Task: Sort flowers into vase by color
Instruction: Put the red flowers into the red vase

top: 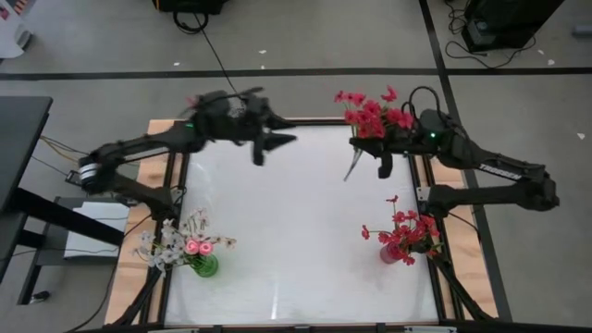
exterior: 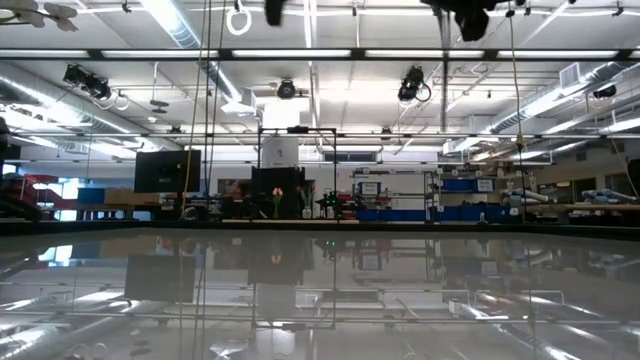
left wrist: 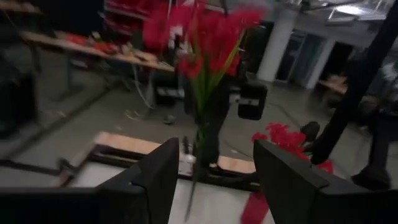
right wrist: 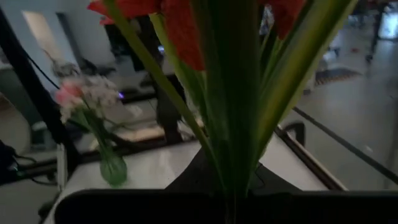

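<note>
At the far right of the table, the right gripper (top: 382, 165) is clamped on a spray of red flowers (top: 373, 115); stems hang below the fingers, blossoms stick out past the far table edge. The right wrist view confirms it: green stems (right wrist: 233, 106) pinched close to the camera, red petals above.

Left gripper (top: 262, 148) hovers over the far-middle of the table, fingers (left wrist: 158, 177) spread apart, nothing between them. From its wrist view the red spray (left wrist: 208, 37) is ahead of it and apart from it, no contact.

Red vase (top: 391, 252) sits near right, already has red blossoms in it. Green vase (top: 204, 266) near left holds pink rosebuds and white sprigs (top: 171, 242). So red goes right.

Likely step: carry the held spray to the red vase and drop it in. To do it well:
- keep the grip firm, stems are thin and could slip or swivel
- bring the stem tips over the vase mouth, stems roughly vertical
- lower beside the blossoms already there, not onto them; crowding could tip the vase
- release only once stems are well inside the mouth
- left arm should stay clear of the path.

Low view shows bare table surface and the room, with white blossoms at the top left corner and dark robot parts at the top edge.
</note>
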You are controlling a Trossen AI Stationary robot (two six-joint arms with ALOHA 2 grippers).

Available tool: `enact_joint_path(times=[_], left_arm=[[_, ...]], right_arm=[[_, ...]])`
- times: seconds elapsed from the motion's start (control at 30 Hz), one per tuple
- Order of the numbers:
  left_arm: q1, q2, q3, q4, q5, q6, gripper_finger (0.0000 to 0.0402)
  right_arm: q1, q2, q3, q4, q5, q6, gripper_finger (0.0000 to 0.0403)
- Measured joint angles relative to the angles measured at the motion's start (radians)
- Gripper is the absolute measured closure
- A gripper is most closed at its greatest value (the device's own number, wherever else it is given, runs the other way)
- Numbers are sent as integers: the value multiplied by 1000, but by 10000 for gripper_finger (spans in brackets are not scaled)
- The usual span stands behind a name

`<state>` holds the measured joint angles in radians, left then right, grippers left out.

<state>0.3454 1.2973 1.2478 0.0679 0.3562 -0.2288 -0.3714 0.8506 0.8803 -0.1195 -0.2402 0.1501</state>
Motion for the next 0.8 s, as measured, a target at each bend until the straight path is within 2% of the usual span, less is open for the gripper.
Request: enact_joint_path(times=[0.1, 0.2, 0.33, 0.57, 0.8], left_arm=[[-7, -97, 1, -105, -62, 60, 189], [-26, -140, 1, -176, -101, 90, 189], [-31, -165, 1, -201, -100, 87, 189], [-31, -158, 0, -201, -101, 86, 189], [-31, -156, 0, -197, -102, 82, 189]], right_arm=[[47, -72, 0, -138, 106, 15, 389], [96, -157, 0, -307, 225, 80, 389], [142, -265, -1, -446, 294, 201, 389], [183, -380, 0, -663, 287, 305, 389], [186, -445, -1, -748, 178, 216, 389]])
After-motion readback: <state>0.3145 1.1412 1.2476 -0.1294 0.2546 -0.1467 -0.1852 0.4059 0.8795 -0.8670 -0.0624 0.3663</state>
